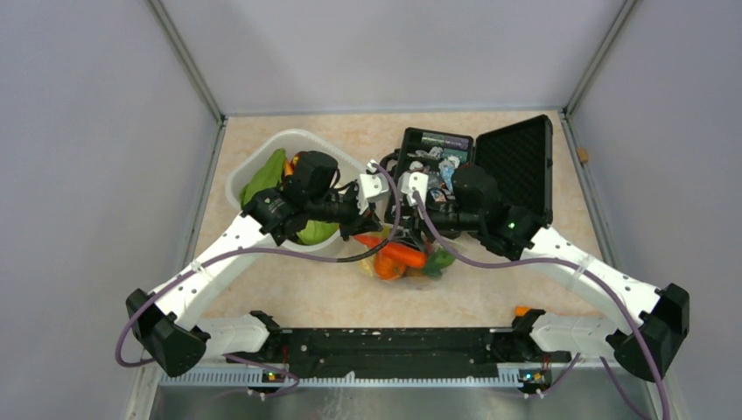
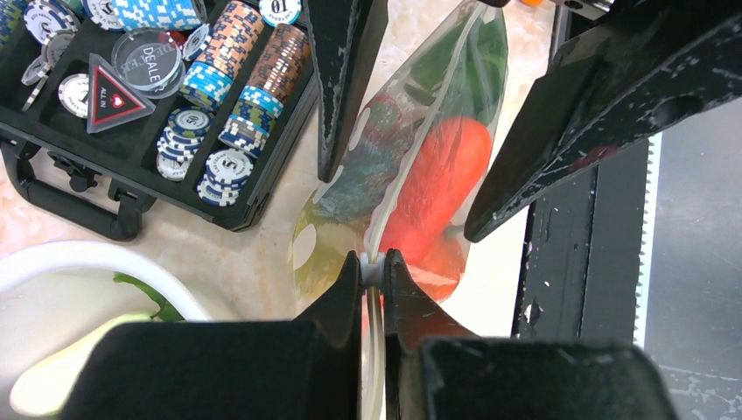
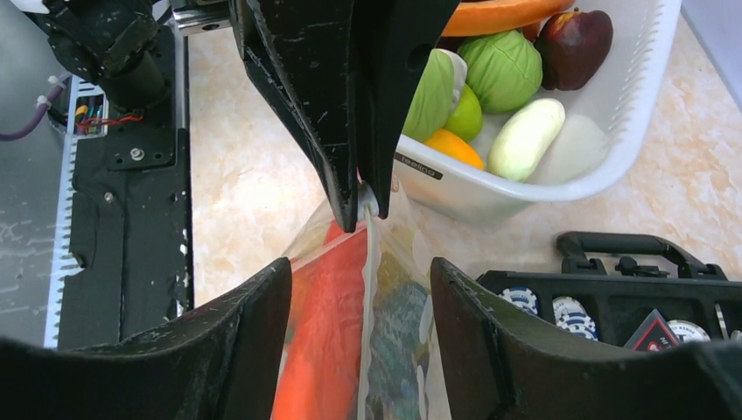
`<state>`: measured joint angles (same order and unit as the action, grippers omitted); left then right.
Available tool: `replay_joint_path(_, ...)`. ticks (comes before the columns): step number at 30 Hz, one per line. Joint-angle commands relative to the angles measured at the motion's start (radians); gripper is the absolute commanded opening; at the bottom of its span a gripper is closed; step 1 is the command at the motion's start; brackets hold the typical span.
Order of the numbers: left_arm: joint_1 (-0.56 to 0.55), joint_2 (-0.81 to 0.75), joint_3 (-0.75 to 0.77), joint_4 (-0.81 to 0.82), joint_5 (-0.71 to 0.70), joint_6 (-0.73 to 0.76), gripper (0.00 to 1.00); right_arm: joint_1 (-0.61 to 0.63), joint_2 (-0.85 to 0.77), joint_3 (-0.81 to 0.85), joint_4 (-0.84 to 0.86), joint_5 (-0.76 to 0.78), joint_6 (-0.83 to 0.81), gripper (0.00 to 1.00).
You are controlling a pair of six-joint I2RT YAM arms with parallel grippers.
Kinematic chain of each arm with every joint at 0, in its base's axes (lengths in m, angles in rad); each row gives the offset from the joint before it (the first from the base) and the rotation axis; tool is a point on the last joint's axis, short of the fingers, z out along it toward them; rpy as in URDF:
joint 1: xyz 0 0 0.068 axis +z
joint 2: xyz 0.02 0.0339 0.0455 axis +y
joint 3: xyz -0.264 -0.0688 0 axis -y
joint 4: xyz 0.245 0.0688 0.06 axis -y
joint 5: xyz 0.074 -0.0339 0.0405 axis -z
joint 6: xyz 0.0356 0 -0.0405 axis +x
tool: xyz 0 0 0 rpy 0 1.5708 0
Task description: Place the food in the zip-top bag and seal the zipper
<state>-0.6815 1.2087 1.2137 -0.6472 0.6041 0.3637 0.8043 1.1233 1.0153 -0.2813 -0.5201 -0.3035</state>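
Top view: your two wrists cover mouth of zip-top bag (image 1: 409, 269). You can't trace zipper there. Food (image 1: 398, 255) inside is just orange, red and green smudge. Left arm hides much of white basket (image 1: 238, 179); right arm hides front of black case (image 1: 516, 162).

Left wrist view: zipper (image 2: 374, 324) is clear thin strip running up bag from left gripper (image 2: 372, 262) fingers. Dark bluish item (image 2: 367, 175) in bag unreadable through plastic. Case cut by top and left edges.

Right wrist view: bag runs off bottom edge between right gripper (image 3: 360, 267) fingers. Basket cut by top edge.
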Motion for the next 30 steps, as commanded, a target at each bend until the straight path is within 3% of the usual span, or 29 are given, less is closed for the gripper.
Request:
replay_joint_path(1,0.002,-0.04,0.01,0.07,0.015,-0.019,0.0,0.021,0.006,0.008,0.058,0.035,0.015,0.56)
replay_joint_path(7,0.002,-0.043,0.006,0.072,0.008,-0.019,0.0,0.021,0.004,-0.018,0.086,0.05,0.014,0.32)
replay_joint_path(16,0.002,-0.057,-0.01,0.088,-0.001,-0.026,0.0,0.022,-0.027,-0.077,0.122,0.07,0.017,0.28)
replay_joint_path(22,0.002,-0.058,-0.019,0.09,-0.026,-0.03,0.0,0.022,-0.042,-0.087,0.14,0.089,0.009,0.0)
replay_joint_path(30,0.005,-0.114,-0.079,0.076,-0.159,-0.029,0.0,0.022,-0.09,-0.121,0.141,0.161,-0.001,0.0)
